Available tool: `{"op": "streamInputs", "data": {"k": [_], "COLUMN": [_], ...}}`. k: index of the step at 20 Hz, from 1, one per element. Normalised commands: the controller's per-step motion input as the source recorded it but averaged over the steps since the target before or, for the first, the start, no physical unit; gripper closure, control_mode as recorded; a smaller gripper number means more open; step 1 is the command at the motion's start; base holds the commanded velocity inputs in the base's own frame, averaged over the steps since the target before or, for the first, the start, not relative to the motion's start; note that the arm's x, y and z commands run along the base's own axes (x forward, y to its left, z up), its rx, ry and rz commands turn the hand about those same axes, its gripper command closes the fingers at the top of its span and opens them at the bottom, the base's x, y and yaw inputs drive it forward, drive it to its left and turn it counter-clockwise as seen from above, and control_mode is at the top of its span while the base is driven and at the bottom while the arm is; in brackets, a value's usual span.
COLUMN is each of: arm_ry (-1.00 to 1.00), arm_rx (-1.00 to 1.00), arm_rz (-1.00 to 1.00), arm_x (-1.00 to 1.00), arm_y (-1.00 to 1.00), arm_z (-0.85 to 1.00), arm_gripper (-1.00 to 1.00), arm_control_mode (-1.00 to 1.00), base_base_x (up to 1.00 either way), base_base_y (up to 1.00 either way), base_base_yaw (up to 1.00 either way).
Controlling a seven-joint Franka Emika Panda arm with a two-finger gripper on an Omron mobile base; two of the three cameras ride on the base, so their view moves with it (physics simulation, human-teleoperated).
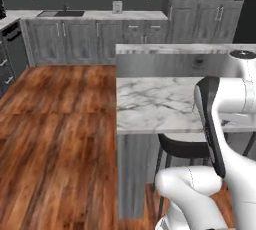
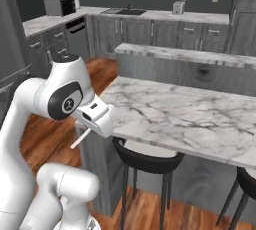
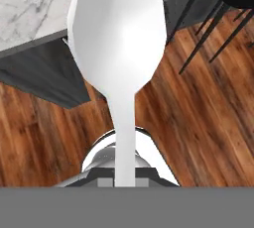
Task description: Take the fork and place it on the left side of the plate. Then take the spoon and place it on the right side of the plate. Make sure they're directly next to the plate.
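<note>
The gripper [image 2: 92,124] is clamped narrow on the thin straight handle of the small pale silver-white spoon [image 3: 118,48]. In the hand view the spoon's round bowl stands up in front of the camera, its handle running down between the finger tips. In the right base view the handle end pokes out below the gripper as a pale sliver, off the near left corner of the white marble-topped island surface [image 2: 190,114], out over the wooden floor [image 1: 55,139].

The spoon is in the air beside that surface, not yet above it. A black stool [image 2: 147,161] stands under the surface's near edge, close to the gripper.

The step in hand looks like carrying the spoon toward the plate, whose place on the surface these views do not settle. To do it well, the arm should lift the spoon clear of the surface's edge before swinging inward, so the handle does not catch the rim. The grip sits low on a slim handle, so the spoon may pivot; slow, level motion would help. Lower it flat, handle parallel to the plate's right side and just beside it, then release.
</note>
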Motion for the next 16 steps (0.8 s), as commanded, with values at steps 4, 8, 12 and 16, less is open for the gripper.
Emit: {"op": "streamInputs", "data": {"k": [4, 8, 12, 16], "arm_ry": [0.0, 0.0, 0.0, 0.0], "arm_rx": [0.0, 0.0, 0.0, 0.0], "arm_rz": [0.0, 0.0, 0.0, 0.0], "arm_x": [0.0, 0.0, 0.0, 0.0], "arm_y": [0.0, 0.0, 0.0, 0.0], "arm_z": [0.0, 0.0, 0.0, 0.0], "arm_gripper": [1.0, 1.0, 1.0, 1.0], "arm_control_mode": [1.0, 1.0, 1.0, 1.0], "base_base_x": [0.0, 0.0, 0.03, 0.12], "base_base_y": [-1.0, -0.98, -0.92, -0.91], "base_base_yaw": [-0.1, -0.09, -0.06, -0.04]}}
